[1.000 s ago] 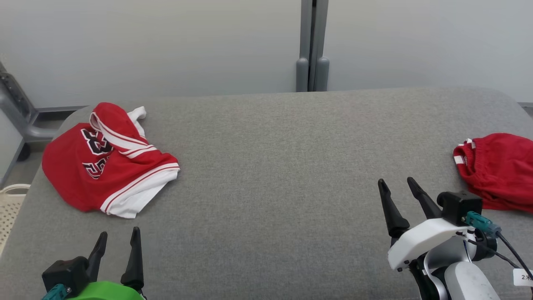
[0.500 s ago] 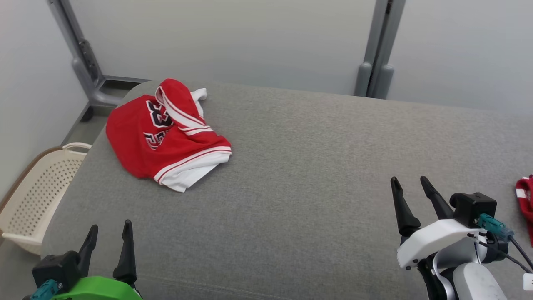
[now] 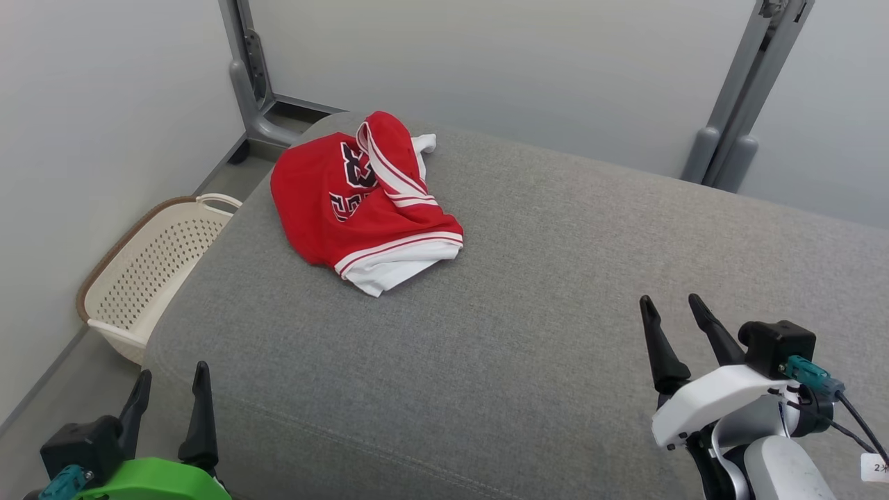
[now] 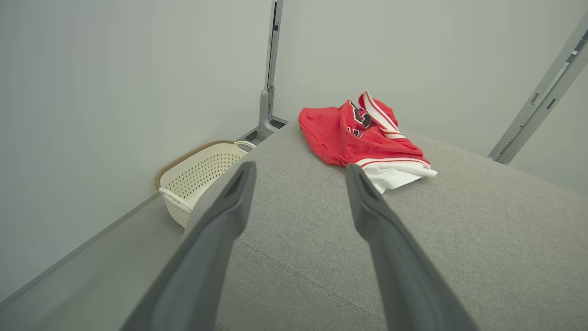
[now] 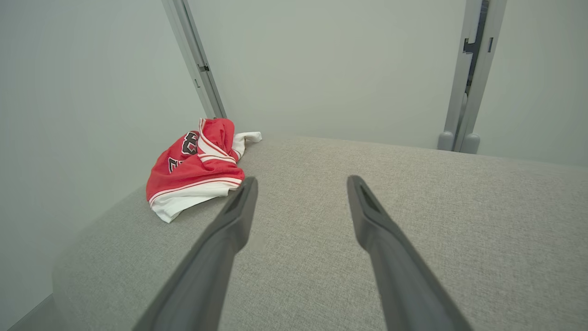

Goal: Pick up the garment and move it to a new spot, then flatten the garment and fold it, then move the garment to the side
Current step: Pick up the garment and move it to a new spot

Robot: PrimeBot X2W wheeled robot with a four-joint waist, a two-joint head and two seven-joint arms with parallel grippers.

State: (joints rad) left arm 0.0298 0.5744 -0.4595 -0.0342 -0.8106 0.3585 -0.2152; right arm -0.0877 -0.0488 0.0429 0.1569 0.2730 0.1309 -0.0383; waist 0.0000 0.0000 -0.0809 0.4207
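View swung left; garment [image 3: 358, 205] apparently unmoved, basket [image 3: 114, 332] now showing

A broad grey fabric-covered cushioned platform [image 3: 555, 292] with rounded edges stands against plain pale grey walls [image 3: 104, 104] framed by slanting grey metal posts [image 3: 251, 83]. Off its left edge, a brown-rimmed cream perforated plastic basket [image 3: 118, 337] sits on the grey floor [image 3: 55, 417].
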